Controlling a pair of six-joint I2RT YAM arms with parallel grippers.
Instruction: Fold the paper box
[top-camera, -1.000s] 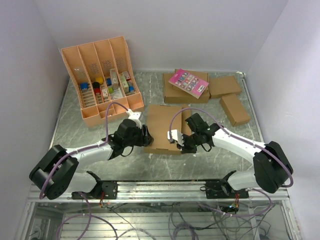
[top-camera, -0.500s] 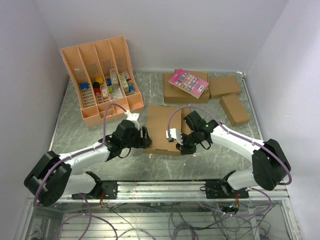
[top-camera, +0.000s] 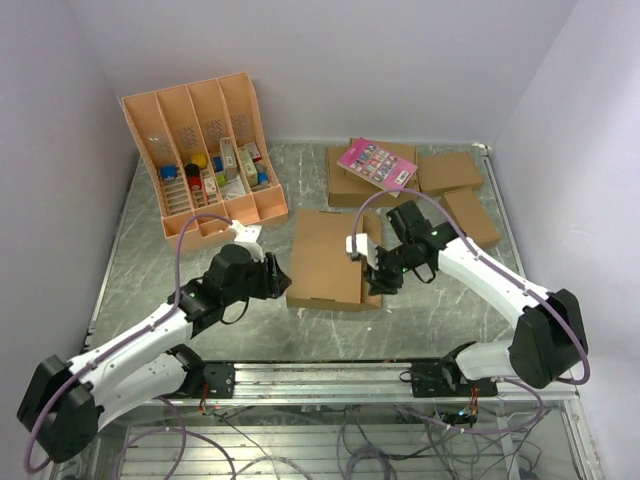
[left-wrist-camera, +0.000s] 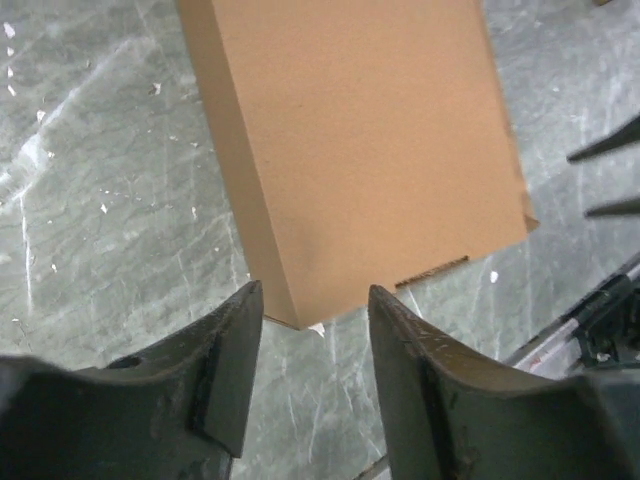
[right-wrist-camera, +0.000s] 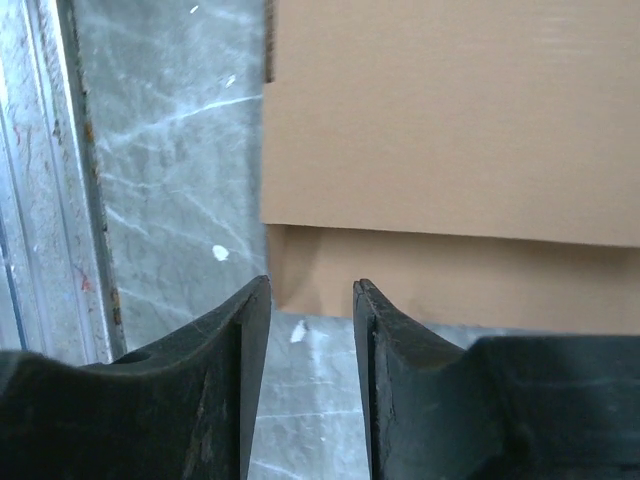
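The paper box (top-camera: 325, 258) lies flat in the middle of the table (top-camera: 440, 310), with one arm at each of its near corners. It already looks like a closed, shallow box. In the right wrist view, though, a lower layer of card juts out from under the top panel along the edge facing that arm, so the step in hand seems to be tidying or tucking that edge.

To do this well, one arm should probably brace the box so it does not slide on the smooth table while the other works. The fingers should come in low and square to the edge, catching the card's rim rather than riding up over the top panel. A slow push would be less likely to crumple the card.

The left gripper (left-wrist-camera: 315, 300) is spread wide and empty. The near left corner of the box sits just ahead of the gap between its fingers, and no contact is visible. The right gripper (right-wrist-camera: 311, 290) is parted more narrowly and also holds nothing. Its tips are just short of the jutting layer, with bare table showing between them.
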